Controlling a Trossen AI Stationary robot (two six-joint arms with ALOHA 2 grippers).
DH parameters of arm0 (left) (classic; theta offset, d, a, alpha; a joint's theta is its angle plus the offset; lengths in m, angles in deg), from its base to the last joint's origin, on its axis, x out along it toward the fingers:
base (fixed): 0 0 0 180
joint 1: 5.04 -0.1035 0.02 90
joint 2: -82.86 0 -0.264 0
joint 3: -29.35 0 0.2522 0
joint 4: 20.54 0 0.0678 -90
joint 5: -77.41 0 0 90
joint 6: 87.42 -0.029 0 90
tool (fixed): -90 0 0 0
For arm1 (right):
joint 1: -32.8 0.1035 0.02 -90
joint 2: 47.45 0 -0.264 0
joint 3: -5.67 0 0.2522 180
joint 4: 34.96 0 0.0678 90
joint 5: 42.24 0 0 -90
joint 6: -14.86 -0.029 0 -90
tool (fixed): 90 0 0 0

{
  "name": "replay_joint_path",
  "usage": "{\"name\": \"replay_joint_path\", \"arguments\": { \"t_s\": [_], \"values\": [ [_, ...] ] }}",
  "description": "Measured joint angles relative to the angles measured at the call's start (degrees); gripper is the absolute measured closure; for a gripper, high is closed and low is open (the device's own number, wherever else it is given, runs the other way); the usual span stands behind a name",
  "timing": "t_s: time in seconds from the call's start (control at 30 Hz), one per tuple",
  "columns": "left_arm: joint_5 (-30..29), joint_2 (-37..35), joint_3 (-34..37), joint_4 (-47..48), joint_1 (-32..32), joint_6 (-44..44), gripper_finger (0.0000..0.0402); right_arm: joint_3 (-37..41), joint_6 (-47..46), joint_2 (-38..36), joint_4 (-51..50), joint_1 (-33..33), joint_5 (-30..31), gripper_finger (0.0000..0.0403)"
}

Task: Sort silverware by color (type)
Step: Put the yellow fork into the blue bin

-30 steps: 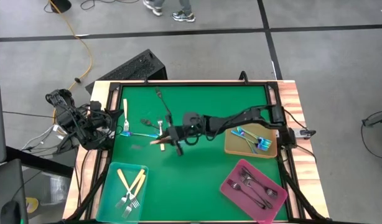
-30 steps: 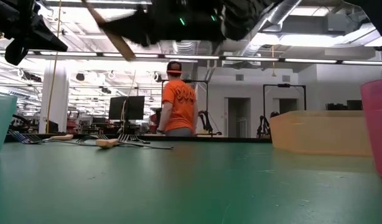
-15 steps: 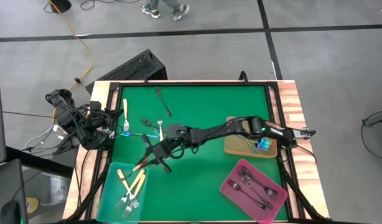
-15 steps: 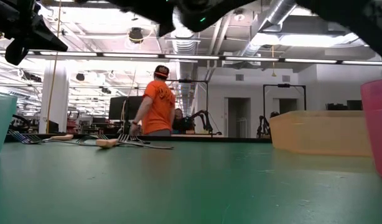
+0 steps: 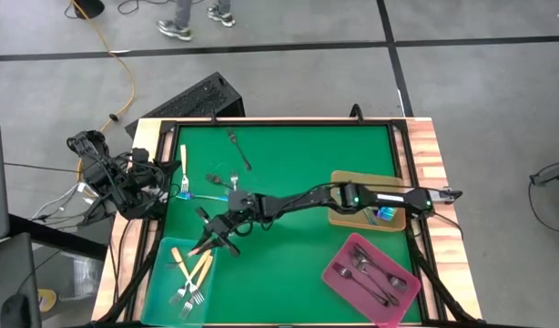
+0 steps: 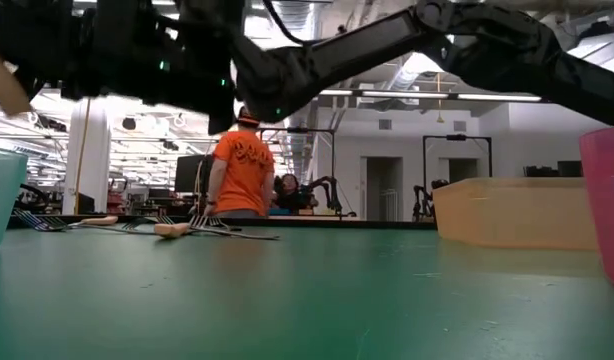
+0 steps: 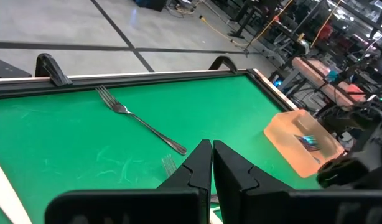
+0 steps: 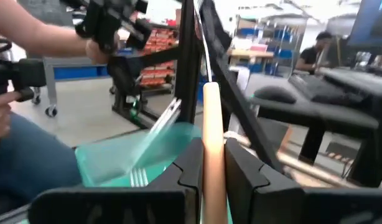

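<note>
Three trays sit on the green table: a teal plastic tray at the near left holding cream-handled forks, a pink tray at the near right holding dark grey metal forks, and a tan tray at the right holding iridescent blue forks.

Reaching far across the table, the right end effector hangs just at the teal tray's far rim, its two fingers pinching a slim cream-handled fork by the handle; the right wrist view shows the handle upright between the fingers with the teal tray beyond. Off the table's far-left edge waits the left end effector, its fingers pressed together on nothing.

Unsorted pieces remain on the far left of the table: a dark metal fork, a cream-handled fork, and a small cluster of mixed blue and dark forks.

Risks, as I judge them: the carried fork sits over the rim rather than the tray's middle, so a release here could bounce it off the wall onto the table. The thin handle may also swing in the narrow pinch. With the arm so fully stretched, a low descent might nudge the tray or disturb the forks already inside.
</note>
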Motion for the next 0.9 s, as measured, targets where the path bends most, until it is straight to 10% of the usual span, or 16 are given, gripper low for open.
{"name": "replay_joint_path", "arguments": {
  "t_s": [0.9],
  "values": [
    [1.4,0.0,5.2,0.0,0.0,8.4,0.0401,0.0,3.8,1.9,-8.4,0.8,0.9,0.0292]
  ]
}}
